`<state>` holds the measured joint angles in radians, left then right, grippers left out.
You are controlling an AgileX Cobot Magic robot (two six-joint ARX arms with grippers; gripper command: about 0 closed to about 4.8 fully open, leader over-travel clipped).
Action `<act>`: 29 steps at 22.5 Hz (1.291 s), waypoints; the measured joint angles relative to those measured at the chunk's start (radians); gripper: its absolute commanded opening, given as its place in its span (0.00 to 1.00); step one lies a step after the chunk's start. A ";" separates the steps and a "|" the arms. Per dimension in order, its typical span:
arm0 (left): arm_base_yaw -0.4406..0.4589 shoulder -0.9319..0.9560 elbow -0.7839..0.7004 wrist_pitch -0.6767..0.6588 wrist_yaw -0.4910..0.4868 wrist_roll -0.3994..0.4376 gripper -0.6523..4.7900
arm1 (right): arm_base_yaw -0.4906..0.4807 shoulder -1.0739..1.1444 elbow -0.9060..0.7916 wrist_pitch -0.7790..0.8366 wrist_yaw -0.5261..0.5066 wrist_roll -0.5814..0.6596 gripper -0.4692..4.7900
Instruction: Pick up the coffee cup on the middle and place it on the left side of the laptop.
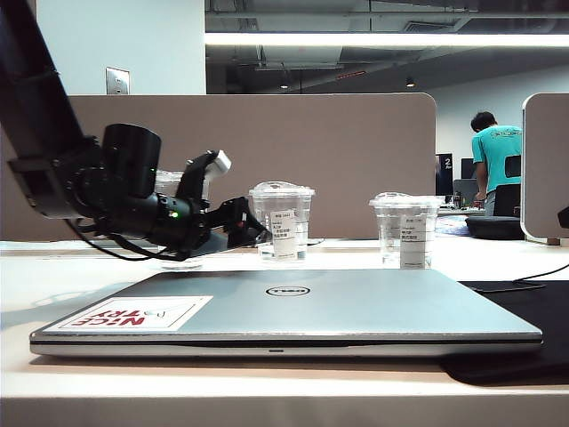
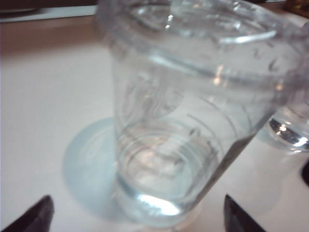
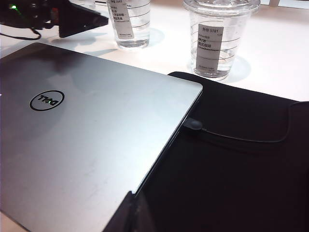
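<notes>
Left cup [image 1: 169, 191] mostly hidden behind left tool [image 1: 233, 216].

Surface: white table [image 1: 80, 285], glossy, runs the full width of the exterior view.
Laptop [image 1: 293, 311]: closed, lid up, lies flat at the near edge; one end rests on a black mat [image 3: 231, 159].
Black mat: lies flat on the table beside and partly under the laptop; a thin cable [image 3: 241, 140] runs across it to a plug at the laptop's side.
Coffee cup [image 1: 282, 222]: upright on the table behind the laptop, near the middle.
Second cup [image 1: 407, 229]: upright, well to the right of the first.
Third cup [image 2: 188, 121]: upright on the table, mostly hidden in the exterior view.
</notes>
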<state>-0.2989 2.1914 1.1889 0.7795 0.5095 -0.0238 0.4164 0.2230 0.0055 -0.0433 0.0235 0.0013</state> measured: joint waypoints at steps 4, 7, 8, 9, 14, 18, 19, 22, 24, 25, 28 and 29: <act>-0.006 0.061 0.115 -0.041 0.051 0.000 1.00 | 0.000 0.000 0.000 0.000 0.000 0.000 0.08; -0.007 0.092 0.163 -0.057 0.071 0.000 1.00 | 0.000 0.000 0.000 0.000 0.000 0.000 0.08; -0.006 0.107 0.182 -0.059 0.096 0.000 1.00 | 0.000 0.000 0.000 0.000 0.000 0.000 0.08; -0.006 0.123 0.200 -0.060 0.124 0.000 1.00 | 0.000 0.000 0.000 0.000 0.000 0.000 0.08; -0.014 0.155 0.235 -0.063 0.158 0.000 1.00 | 0.000 0.000 0.000 0.000 0.000 0.000 0.08; -0.023 0.168 0.264 -0.063 0.158 0.000 1.00 | 0.000 0.000 0.000 0.000 0.000 0.000 0.08; -0.026 0.171 0.274 -0.063 0.158 0.000 1.00 | 0.000 0.000 0.000 0.000 0.000 0.000 0.08; -0.034 0.178 0.301 -0.064 0.158 0.000 1.00 | 0.000 0.000 0.000 0.000 0.000 0.000 0.08; -0.037 0.186 0.320 -0.066 0.156 0.000 1.00 | 0.000 0.000 0.000 0.000 0.000 0.000 0.08; -0.038 0.193 0.330 -0.066 0.156 0.000 1.00 | 0.000 0.000 0.000 0.000 0.000 0.000 0.08; -0.038 0.218 0.340 -0.069 0.142 -0.004 1.00 | 0.000 0.000 0.000 0.000 0.000 0.000 0.08; -0.039 0.220 0.340 -0.076 0.142 -0.005 1.00 | 0.000 0.000 0.000 0.000 0.000 0.000 0.08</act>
<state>-0.3374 2.4115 1.5291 0.7036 0.6510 -0.0284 0.4160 0.2230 0.0051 -0.0433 0.0235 0.0013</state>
